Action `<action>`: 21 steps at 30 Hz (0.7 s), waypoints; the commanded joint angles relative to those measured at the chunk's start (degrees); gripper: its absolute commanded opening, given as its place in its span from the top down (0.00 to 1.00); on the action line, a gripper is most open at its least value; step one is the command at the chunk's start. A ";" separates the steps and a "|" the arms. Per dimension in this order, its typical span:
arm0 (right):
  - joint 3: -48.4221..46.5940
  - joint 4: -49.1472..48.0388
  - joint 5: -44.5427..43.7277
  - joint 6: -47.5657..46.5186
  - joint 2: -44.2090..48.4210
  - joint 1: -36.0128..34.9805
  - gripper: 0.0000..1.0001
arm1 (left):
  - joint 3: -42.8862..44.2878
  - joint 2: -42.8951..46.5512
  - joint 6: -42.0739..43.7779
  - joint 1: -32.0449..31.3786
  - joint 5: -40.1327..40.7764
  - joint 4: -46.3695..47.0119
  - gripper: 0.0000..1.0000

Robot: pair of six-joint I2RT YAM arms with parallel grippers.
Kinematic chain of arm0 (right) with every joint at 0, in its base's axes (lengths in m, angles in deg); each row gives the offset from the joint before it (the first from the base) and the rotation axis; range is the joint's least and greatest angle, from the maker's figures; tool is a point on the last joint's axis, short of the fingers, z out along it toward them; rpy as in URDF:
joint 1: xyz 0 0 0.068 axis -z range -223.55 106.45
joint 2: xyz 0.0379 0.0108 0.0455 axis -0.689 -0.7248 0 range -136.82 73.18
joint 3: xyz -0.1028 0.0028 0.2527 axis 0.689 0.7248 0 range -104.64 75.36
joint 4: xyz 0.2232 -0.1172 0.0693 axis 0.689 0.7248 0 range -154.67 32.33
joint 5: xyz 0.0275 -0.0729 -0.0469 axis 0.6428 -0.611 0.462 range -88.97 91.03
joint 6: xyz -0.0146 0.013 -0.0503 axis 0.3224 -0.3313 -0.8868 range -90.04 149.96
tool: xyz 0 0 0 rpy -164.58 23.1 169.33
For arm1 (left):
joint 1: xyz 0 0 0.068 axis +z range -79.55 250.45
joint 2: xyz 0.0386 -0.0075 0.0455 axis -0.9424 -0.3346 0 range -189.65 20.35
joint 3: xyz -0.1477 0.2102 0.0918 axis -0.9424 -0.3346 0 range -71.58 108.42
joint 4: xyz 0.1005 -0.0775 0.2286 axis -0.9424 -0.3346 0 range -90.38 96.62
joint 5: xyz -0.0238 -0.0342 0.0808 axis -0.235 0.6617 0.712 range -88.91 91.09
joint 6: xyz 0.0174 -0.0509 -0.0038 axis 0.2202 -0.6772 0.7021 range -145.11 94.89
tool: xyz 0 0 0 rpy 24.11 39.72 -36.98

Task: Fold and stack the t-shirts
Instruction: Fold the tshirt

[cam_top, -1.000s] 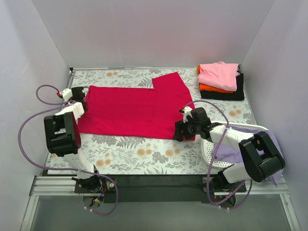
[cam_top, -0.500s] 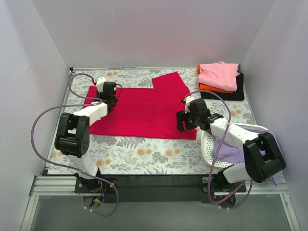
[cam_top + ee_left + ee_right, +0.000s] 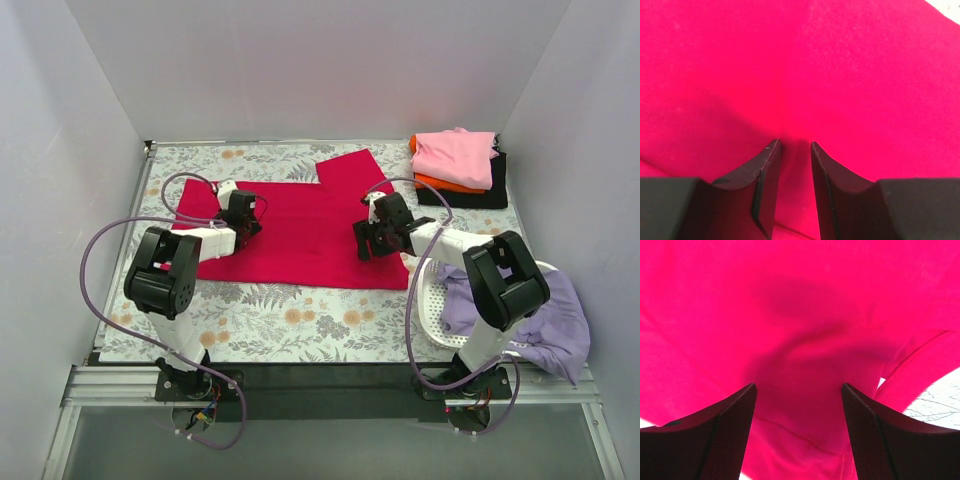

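The crimson-red t-shirt (image 3: pixel 310 225) lies flat mid-tabletop (image 3: pixel 300 320). There is bare floral surface along its near edge and a thinner strip on the far side. The left pincer (image 3: pixel 245 212), almost closed, is just over the soft red cloth. The right pincer (image 3: pixel 372 240) is spread wide, with cloth bulging between its tips. Folded pink (image 3: pixel 455 155), orange (image 3: pixel 440 183) and black (image 3: pixel 480 195) tees are stacked far right.

5 tees: red (image 3: pixel 300 225), pink (image 3: pixel 455 155), orange (image 3: pixel 440 184), black (image 3: pixel 472 199), lavender (image 3: pixel 548 322); 1 basket (image 3: pixel 428 300), 2 grippers (image 3: pixel 250 215) (image 3: pixel 366 240).
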 commanded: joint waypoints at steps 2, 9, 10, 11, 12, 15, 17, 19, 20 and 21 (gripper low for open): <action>1.31 -2.10 -3.10 0.29 -1.30 -1.50 0.38 | -3.75 1.76 -2.32 -1.08 -0.75 -3.21 0.70; 7.90 -1.75 -2.75 3.01 0.55 -3.97 0.38 | -8.40 5.80 -4.52 -1.44 -0.48 -7.69 0.71; 8.69 -1.41 -2.49 3.80 1.25 -4.40 0.38 | -9.19 6.59 -4.52 -1.44 -0.66 -7.95 0.71; 9.31 -1.14 -2.31 4.07 1.51 -4.58 0.38 | -9.72 7.30 -5.04 -1.44 -0.66 -8.13 0.71; 10.53 -0.96 -2.22 4.33 1.87 -4.84 0.38 | -10.95 8.78 -5.13 -1.53 -1.01 -8.39 0.71; 12.56 -0.26 -1.96 5.21 3.62 -5.46 0.38 | -12.54 10.98 -5.75 -1.53 -1.19 -9.62 0.70; 13.53 0.18 -1.78 5.65 5.12 -5.72 0.38 | -13.33 11.52 -6.10 -1.44 -1.45 -10.68 0.70; 15.02 0.88 -1.70 6.00 7.04 -5.81 0.38 | -14.56 12.40 -6.89 -1.44 -1.89 -11.29 0.70; 15.55 1.06 -1.78 6.18 7.75 -5.90 0.38 | -15.09 12.57 -7.15 -1.53 -2.07 -11.47 0.70; 15.99 1.41 -1.78 6.27 8.37 -5.90 0.38 | -15.44 13.19 -7.50 -1.53 -2.24 -11.56 0.70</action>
